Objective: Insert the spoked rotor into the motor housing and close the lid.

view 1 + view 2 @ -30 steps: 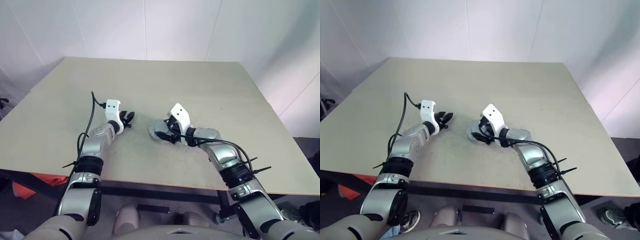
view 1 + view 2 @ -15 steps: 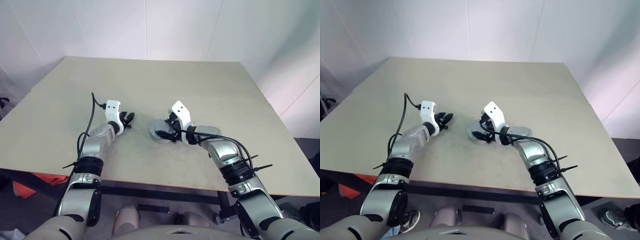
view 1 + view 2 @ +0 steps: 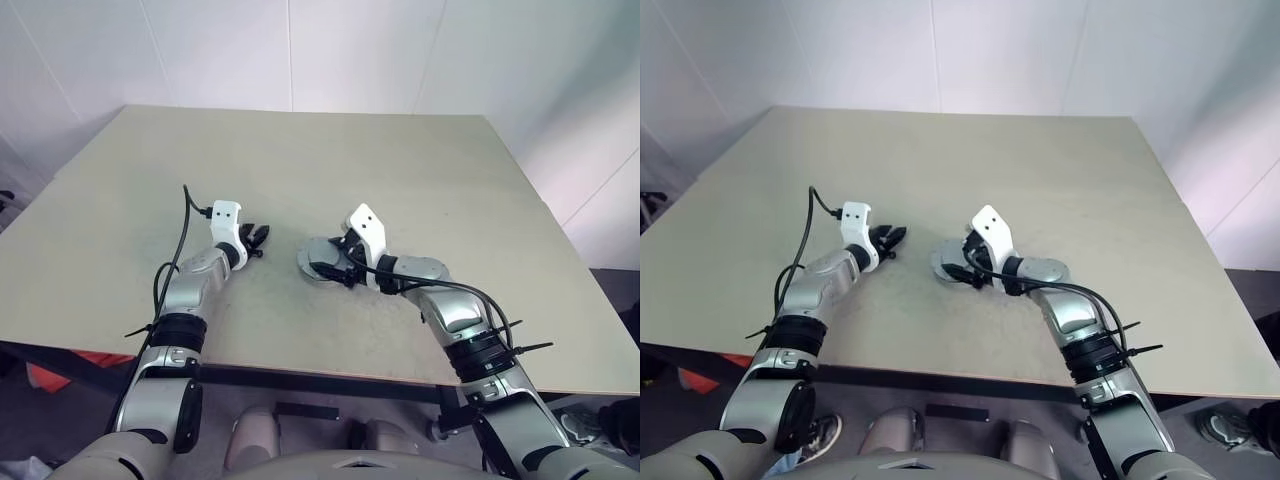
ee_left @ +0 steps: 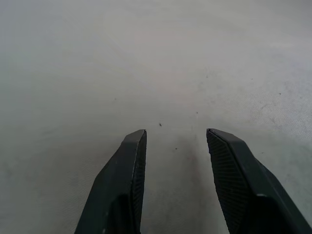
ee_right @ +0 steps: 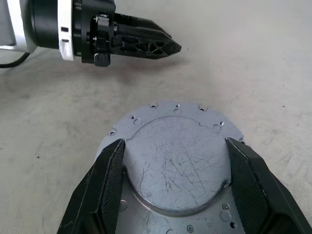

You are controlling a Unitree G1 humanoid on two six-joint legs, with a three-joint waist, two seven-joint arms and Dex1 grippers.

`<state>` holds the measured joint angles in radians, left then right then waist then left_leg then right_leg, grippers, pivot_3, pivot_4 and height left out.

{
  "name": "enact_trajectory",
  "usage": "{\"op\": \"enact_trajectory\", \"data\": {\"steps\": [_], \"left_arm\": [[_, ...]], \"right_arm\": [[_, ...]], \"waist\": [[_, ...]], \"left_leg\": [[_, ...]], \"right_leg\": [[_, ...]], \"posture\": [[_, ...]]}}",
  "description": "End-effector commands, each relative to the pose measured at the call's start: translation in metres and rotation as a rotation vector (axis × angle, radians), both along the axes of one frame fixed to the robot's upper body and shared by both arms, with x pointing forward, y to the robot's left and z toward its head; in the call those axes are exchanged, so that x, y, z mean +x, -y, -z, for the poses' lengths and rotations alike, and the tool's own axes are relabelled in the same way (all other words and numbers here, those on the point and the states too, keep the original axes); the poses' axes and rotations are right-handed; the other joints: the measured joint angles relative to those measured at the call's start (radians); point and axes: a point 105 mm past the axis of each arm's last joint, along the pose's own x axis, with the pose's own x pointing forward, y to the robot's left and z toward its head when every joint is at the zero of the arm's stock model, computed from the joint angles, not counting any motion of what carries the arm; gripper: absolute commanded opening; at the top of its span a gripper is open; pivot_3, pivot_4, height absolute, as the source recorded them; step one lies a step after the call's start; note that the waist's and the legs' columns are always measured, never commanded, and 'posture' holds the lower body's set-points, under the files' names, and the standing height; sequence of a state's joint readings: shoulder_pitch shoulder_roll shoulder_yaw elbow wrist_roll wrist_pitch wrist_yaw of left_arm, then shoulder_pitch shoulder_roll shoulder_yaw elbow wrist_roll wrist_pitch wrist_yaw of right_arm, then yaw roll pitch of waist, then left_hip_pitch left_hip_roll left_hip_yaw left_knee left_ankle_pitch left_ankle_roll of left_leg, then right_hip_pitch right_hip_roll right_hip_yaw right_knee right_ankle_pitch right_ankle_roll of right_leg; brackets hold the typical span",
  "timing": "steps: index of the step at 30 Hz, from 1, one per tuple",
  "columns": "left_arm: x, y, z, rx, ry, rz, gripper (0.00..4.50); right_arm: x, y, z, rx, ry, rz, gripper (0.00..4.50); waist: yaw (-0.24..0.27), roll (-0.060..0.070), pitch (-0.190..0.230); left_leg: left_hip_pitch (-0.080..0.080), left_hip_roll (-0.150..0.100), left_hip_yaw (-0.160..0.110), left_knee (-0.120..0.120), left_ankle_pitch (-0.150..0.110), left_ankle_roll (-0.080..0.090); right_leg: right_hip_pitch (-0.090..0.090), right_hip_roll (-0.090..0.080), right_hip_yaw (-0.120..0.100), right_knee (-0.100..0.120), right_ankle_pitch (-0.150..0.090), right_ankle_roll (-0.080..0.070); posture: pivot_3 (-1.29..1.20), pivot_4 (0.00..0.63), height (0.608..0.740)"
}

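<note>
Scratched lid [image 5: 178, 156] between right claw [image 5: 178, 170] fingers

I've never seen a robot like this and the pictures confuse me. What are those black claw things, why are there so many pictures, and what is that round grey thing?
The robot has two arms, each ending in a black two-fingered claw called a gripper. Two pictures come from cameras in its head, looking down at a beige table. The other two come from cameras on its wrists, looking along the fingers. The left gripper is open over bare table and holds nothing. The right gripper has its fingers on either side of a round grey metal lid that lies flat on the table. The fingers are squeezing it, not just standing beside it. The right wrist camera also shows the left gripper close by.
</note>
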<state>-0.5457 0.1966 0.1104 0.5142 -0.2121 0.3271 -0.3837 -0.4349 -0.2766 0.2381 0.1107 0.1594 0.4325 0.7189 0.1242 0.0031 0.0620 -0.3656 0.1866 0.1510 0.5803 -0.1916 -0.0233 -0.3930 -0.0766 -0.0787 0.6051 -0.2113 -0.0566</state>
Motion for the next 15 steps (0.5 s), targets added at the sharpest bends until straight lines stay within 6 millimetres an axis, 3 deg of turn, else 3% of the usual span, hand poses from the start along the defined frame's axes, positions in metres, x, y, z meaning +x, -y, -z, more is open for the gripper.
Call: {"op": "enact_trajectory", "data": {"steps": [1, 15], "left_arm": [[0.006, 0.003, -0.018, 0.011, 0.062, 0.014, 2.09], [0.007, 0.003, -0.019, 0.01, 0.066, 0.012, 2.09]], "right_arm": [[0.006, 0.002, -0.019, 0.018, 0.071, 0.016, 3.12], [0.005, 0.016, 0.021, -0.13, -0.001, 0.04, 3.12]], "waist": [[0.0, 0.0, 0.0], [0.001, 0.0, 0.0]], "left_leg": [[0.0, 0.0, 0.0, 0.0, 0.0, 0.0], [0.002, 0.0, 0.0, 0.001, 0.0, 0.0]], "right_leg": [[0.0, 0.0, 0.0, 0.0, 0.0, 0.0], [0.003, 0.0, 0.0, 0.0, 0.0, 0.0]], "posture": [[0.0, 0.0, 0.74], [0.0, 0.0, 0.74]]}}
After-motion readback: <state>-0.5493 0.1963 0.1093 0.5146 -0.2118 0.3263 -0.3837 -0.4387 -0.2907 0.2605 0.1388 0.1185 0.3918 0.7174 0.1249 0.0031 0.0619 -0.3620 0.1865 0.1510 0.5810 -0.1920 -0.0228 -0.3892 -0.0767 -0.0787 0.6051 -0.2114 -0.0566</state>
